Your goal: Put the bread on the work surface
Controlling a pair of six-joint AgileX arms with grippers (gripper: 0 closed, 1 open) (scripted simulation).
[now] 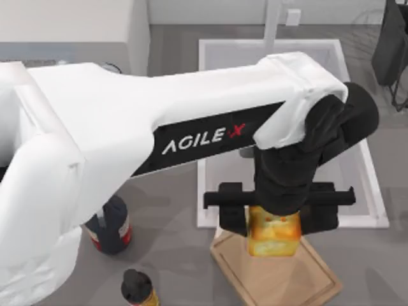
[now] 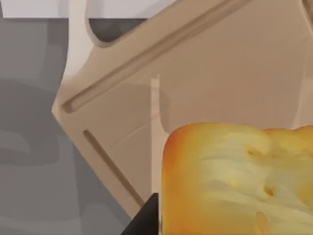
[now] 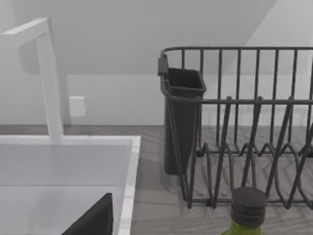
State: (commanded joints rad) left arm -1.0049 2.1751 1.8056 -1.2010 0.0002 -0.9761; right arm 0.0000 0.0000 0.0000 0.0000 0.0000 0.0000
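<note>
— Golden-yellow crumb with a toasted orange-brown crust: that is the bread [image 1: 274, 234], and it hangs in the left claw [image 1: 278, 220], held between the two dark fingers over the far end of the work surface [image 1: 280, 280].

— Is it on the board yet?

— I would judge not quite. In the left wrist view the bread [image 2: 237, 178] sits close before the camera with the tan wood of the work surface [image 2: 215, 73] and its grooved border beyond it; whether the underside touches the wood I cannot tell.

— How will it handle?

— Light and soft, I think. A porous loaf chunk crushes if squeezed hard, so the hold on its two flat sides, about mid-height, looks right. The crust gives some grip; it should not slip.

— And the other arm?

— The right arm is parked; its wrist camera looks toward the sink [image 3: 68, 161], a dark dish rack [image 3: 244, 127] and a green bottle [image 3: 247, 210]. I cannot tell how the right claw stands.

— Anything else on the worktop [image 1: 172, 255]?

— Two bottles left of the board, a dark blue one [image 1: 109, 226] and a black-capped one [image 1: 137, 288], both well apart from the bread.
</note>
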